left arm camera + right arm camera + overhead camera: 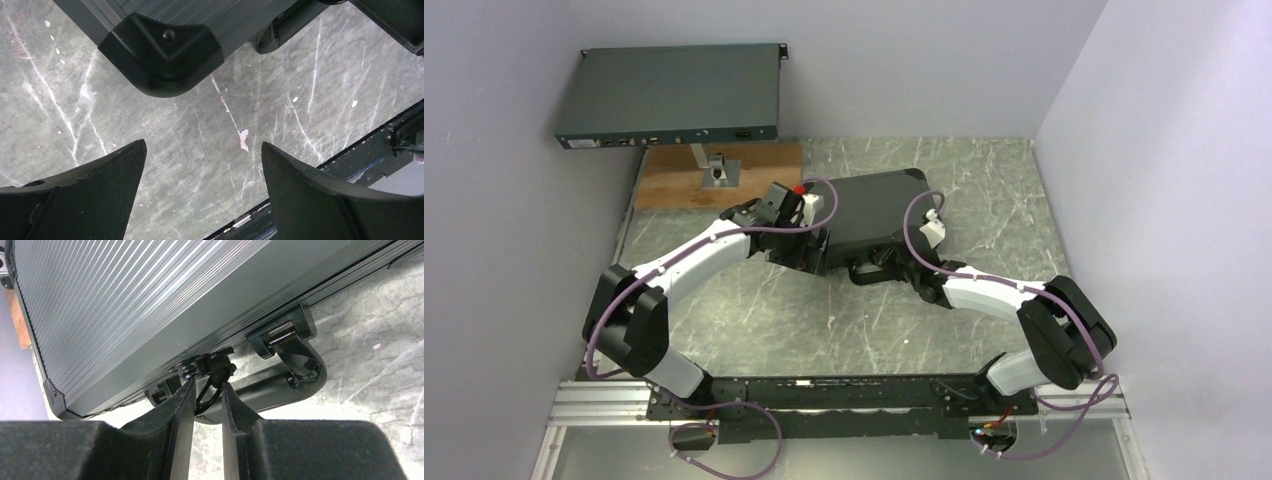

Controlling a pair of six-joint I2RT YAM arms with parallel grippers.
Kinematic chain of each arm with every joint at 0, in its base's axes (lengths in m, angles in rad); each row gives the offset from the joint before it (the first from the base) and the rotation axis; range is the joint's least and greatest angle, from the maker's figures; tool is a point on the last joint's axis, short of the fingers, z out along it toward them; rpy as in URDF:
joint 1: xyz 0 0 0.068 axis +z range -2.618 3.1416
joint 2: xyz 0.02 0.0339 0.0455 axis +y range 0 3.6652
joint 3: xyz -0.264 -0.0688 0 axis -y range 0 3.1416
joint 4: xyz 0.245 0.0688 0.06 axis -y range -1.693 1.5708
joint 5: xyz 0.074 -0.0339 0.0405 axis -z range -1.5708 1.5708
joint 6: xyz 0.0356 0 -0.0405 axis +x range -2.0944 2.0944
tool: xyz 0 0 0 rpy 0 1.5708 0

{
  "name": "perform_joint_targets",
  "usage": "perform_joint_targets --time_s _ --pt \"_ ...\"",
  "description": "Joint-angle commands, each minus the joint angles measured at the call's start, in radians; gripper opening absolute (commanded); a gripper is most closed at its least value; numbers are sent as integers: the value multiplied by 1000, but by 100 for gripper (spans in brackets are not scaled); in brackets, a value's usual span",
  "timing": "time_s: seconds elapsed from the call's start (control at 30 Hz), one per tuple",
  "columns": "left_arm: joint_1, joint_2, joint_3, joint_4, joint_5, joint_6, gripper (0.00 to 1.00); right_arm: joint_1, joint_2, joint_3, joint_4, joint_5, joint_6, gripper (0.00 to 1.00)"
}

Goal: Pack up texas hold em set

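Top external view gives us the black briefcase (874, 205) lying flat with its lid down near the middle of the marbled table (754, 320), and both arms reach in to its near edge. We see the left gripper (202, 145) just off the case's near left corner, and the right gripper (207, 385) at the front edge. Behind the case, a wooden board (674, 175) lies on the table's far left, and a flat grey box (669, 95) stands raised above it.

From the left wrist we look between two fingers held wide apart with only bare table between them. The case's rounded corner cap sits just beyond the fingertips, not touching them.

From the right wrist we see the ribbed lid and the front rim, with the handle (280, 385) folded down against the table. Here the fingers are drawn narrow, pinching the small black latch (217, 371) that hangs from the rim beside the handle hinge.
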Motion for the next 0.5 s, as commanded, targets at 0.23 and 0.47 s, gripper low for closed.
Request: perform_joint_targets --time_s 0.23,0.47 --pt "0 -53 -54 80 88 -24 89 13 -89 248 455 -30 111 28" --pt "-1 -60 -67 94 88 -35 89 14 -112 340 371 -23 123 32"
